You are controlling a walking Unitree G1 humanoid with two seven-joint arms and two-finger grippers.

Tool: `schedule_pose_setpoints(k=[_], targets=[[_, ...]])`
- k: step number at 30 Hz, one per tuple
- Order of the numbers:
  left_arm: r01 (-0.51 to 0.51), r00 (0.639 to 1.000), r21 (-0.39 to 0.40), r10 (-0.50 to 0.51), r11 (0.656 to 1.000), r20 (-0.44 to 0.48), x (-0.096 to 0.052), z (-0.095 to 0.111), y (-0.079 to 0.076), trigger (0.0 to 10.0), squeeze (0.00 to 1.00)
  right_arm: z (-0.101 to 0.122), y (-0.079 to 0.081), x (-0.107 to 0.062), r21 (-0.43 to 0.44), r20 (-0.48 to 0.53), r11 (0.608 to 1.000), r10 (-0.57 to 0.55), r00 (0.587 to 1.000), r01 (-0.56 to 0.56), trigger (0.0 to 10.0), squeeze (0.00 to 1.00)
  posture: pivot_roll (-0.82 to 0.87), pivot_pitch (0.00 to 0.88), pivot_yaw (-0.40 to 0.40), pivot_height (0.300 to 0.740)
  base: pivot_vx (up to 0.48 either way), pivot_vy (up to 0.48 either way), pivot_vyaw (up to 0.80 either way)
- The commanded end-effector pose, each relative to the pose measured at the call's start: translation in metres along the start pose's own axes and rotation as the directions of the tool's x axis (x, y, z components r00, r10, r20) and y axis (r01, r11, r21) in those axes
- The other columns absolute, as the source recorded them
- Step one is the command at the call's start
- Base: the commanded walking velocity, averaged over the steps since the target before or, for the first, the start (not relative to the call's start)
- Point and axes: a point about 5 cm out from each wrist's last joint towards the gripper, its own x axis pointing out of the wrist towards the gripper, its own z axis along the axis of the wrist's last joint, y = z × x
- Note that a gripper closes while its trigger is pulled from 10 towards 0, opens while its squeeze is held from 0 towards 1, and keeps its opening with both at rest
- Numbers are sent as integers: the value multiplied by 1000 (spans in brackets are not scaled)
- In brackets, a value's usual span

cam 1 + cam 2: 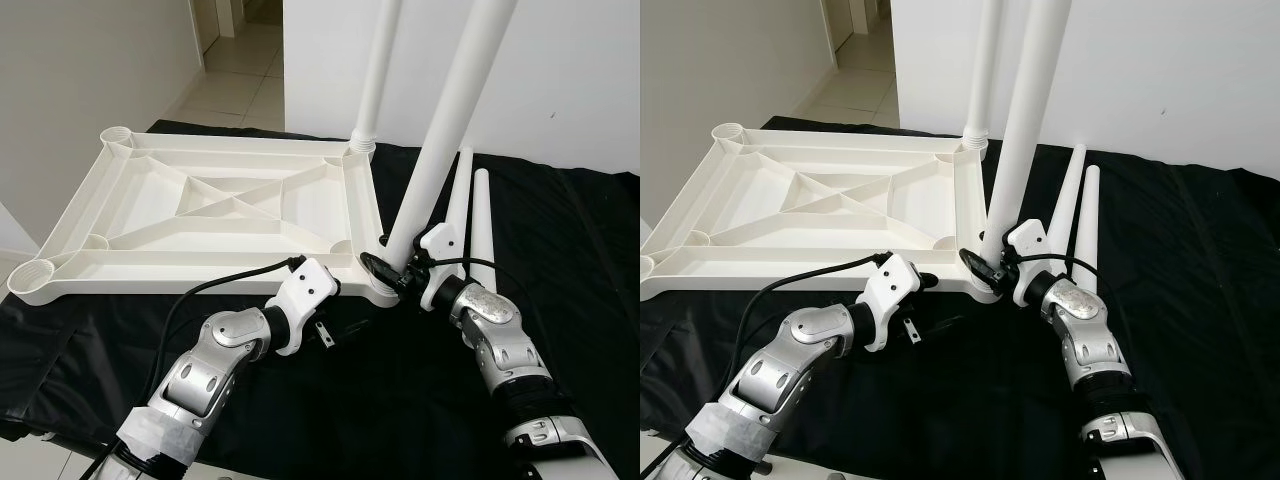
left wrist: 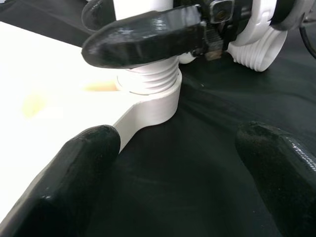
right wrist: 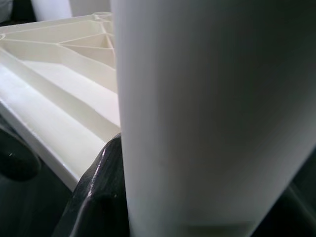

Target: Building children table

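One white tabletop (image 1: 200, 200) lies upside down on the black cloth (image 1: 560, 260) (its ribbed underside faces up), with four corner sockets; the two on the left stand empty. The left end effector (image 1: 335, 330) sits low on the cloth just beside the tabletop's near right corner, its two black fingers (image 2: 74, 173) spread wide with nothing between them. Four white legs can be counted: one stands upright in the far right socket (image 1: 378, 70), one leans in the near right socket (image 1: 450, 120), and two loose legs (image 1: 470, 225) lie side by side on the cloth to the right. The right end effector (image 1: 392, 270) is clamped around the leaning leg just above its threaded foot. Both standing legs are cut off by the upper edge, and the arms hide part of the loose legs' lower ends.
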Motion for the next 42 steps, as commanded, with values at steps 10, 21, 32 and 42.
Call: schedule_pose_setpoints(k=[10,21,32,42], targets=[[17,1000,4,-17,1000,7,1,3,-5,10000,0,-13,11,-5,63,-102,909,-404,909,412,10000,0,-38,23,-19,740,0,0,0],[27,1000,2,-27,1000,15,5,3,-6,10000,0,-13,50,-3,98,-169,776,-604,779,623,10000,0,-51,14,-24,740,0,0,0],[39,999,3,-39,999,16,7,4,-7,10000,0,-1,40,-9,132,-116,776,-606,787,617,10000,1000,-63,11,-21,740,0,0,0],[33,999,-1,-33,999,15,6,3,-8,10000,0,8,20,-3,54,-56,943,-324,944,327,10000,0,-54,19,-28,740,0,0,0]])
